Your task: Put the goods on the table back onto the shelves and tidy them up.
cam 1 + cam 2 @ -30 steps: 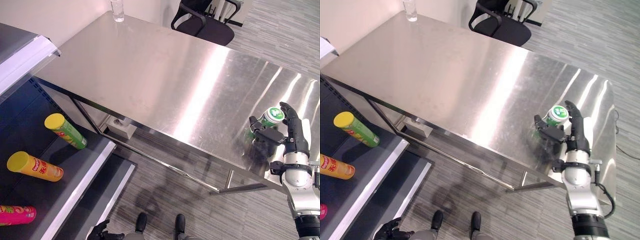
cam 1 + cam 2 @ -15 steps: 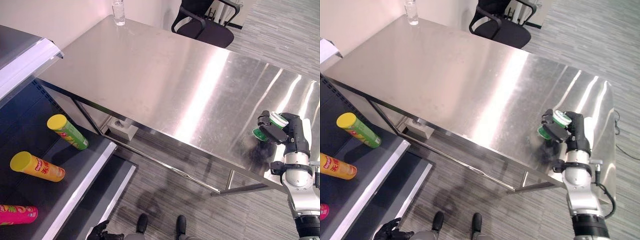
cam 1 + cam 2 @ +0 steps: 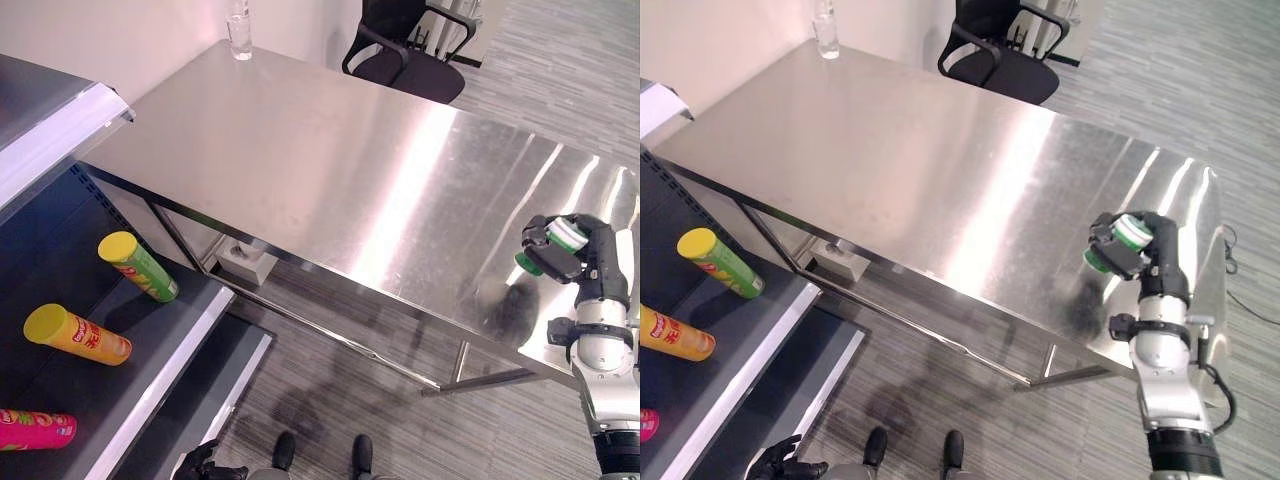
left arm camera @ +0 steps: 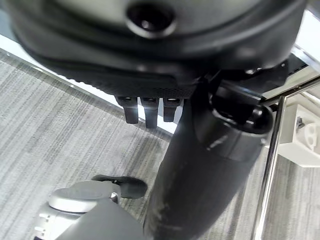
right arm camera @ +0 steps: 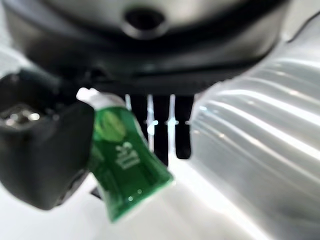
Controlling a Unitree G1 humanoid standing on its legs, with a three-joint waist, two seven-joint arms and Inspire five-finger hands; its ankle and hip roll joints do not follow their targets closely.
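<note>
My right hand (image 3: 588, 262) was clamped round the green bottle (image 5: 122, 170), tilted and lifted clear of the steel counter (image 3: 330, 170) near its right end. My left hand (image 4: 147, 109) hung low with fingers curled, empty. Three tubes (image 3: 138, 266) stood on the shelf (image 3: 150, 385).

I see a long steel bench (image 3: 330, 180) running away from me, its top bare but for a clear bottle (image 3: 238, 28) standing upright at the far corner by the wall. To my left sits a dark shelf (image 3: 150, 370), lower than the bench top, and three tubes stand upright on it: a green tube (image 3: 140, 266), an orange tube (image 3: 77, 335) (both yellow-capped) and a pink tube (image 3: 35, 430).
</note>
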